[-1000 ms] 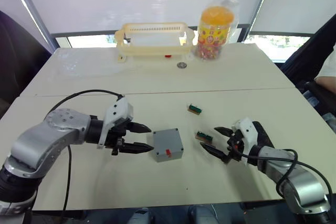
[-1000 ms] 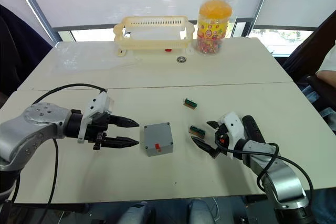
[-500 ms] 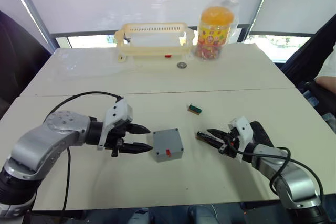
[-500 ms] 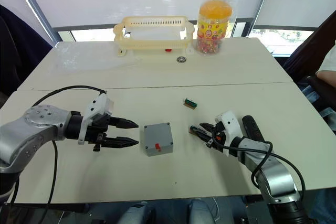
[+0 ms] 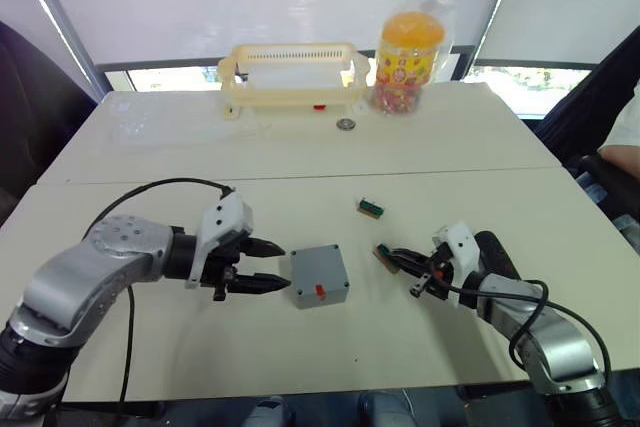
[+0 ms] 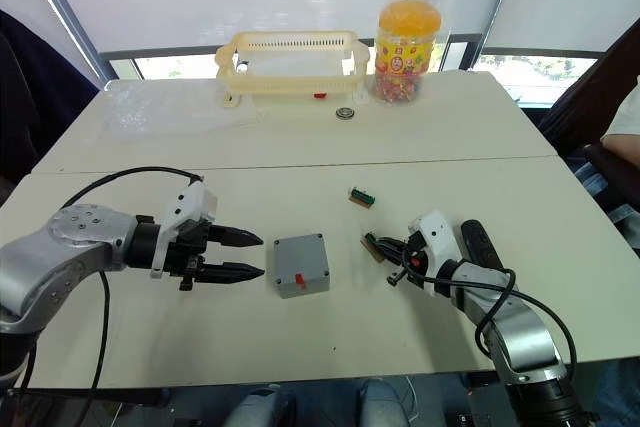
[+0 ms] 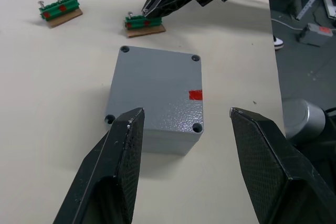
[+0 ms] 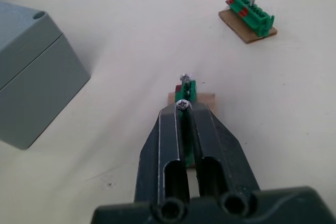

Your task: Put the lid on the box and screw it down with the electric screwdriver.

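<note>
The right gripper [image 8: 185,109] has its fingers pressed together on a screw in a small green terminal block [image 8: 186,91] that carries upright screws and sits on a brown base, just right of centre in the head view. The grip is narrow and close to the screw head, so the screw could twist or slip out if lifted quickly, and a loose screw could drop onto the table [image 5: 150,147]. The left gripper [image 7: 184,129] is spread wide, its fingers flanking the near edge of the box [image 7: 157,95] without touching it. The box sits at frame centre with the lid [image 7: 152,80] already seated on top, the red mark facing the right finger. Closing off-centre would push the box sideways instead of clamping it. A second green block [image 5: 371,209] lies farther back, well apart from both grippers. At the upper edge of the head view stand a cream slotted basket [image 5: 290,72], a jar of sweets in a plastic bag [image 5: 408,52] and a small metal ring [image 5: 346,124], none obstructing the work area.
</note>
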Tool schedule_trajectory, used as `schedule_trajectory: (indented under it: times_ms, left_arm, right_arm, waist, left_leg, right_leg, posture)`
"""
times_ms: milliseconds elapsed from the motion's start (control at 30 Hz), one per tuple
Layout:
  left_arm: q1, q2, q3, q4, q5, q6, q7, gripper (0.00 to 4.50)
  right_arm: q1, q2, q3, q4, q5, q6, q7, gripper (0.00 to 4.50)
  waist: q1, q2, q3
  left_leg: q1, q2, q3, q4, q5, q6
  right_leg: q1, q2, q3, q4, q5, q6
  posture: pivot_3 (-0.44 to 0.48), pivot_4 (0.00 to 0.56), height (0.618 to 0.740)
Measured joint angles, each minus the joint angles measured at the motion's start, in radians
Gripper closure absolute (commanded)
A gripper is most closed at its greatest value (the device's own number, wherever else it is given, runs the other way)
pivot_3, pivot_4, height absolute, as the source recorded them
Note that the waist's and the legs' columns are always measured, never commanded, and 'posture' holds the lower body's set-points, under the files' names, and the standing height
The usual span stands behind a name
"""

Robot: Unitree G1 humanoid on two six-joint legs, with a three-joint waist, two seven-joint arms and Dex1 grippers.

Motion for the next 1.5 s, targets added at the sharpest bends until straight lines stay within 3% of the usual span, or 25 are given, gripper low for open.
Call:
schedule_trajectory:
  times_ms: [433,967,1200,1500]
  left_arm:
    - [0.000,0.000,-0.021,0.006,0.014,-0.025,-0.002,1.87]
    - [0.001,0.006,-0.025,0.046,0.014,-0.046,-0.035,1.87]
    - [0.004,0.054,-0.009,0.050,0.012,-0.046,-0.060,1.87]
    - [0.047,0.064,0.021,0.056,0.014,-0.047,-0.039,1.87]
  right_arm:
    - [0.001,0.000,-0.014,-0.004,0.010,-0.002,-0.001,4.49]
    - [-0.062,-0.002,-0.072,-0.193,0.138,0.126,-0.019,4.49]
    - [-0.191,0.026,0.070,-0.243,0.168,0.189,-0.017,4.49]
    - [-0.239,0.036,0.176,-0.143,0.108,0.160,0.013,4.49]
  waist:
    - [0.000,0.000,0.000]
    - [-0.003,0.000,0.000]
    - [0.001,0.000,0.000]
    - [-0.001,0.001,0.000]
  left_leg:
    - [0.000,0.000,0.000,0.000,0.000,0.000]
    - [0.000,0.000,0.000,0.000,0.000,0.000]
    - [0.000,0.003,0.000,0.000,0.000,0.000]
    - [0.000,0.003,0.001,0.000,0.000,0.000]
  right_leg:
    - [0.000,0.000,0.000,0.000,0.000,0.000]
    - [0.000,0.000,0.000,0.000,0.000,0.000]
    - [0.000,0.003,0.000,0.000,0.000,-0.001]
    - [-0.001,0.003,0.000,0.000,0.001,-0.001]
  posture:
    - [0.000,0.150,0.740]
    - [0.000,0.150,0.740]
    - [0.000,0.150,0.740]
    - [0.000,0.150,0.740]
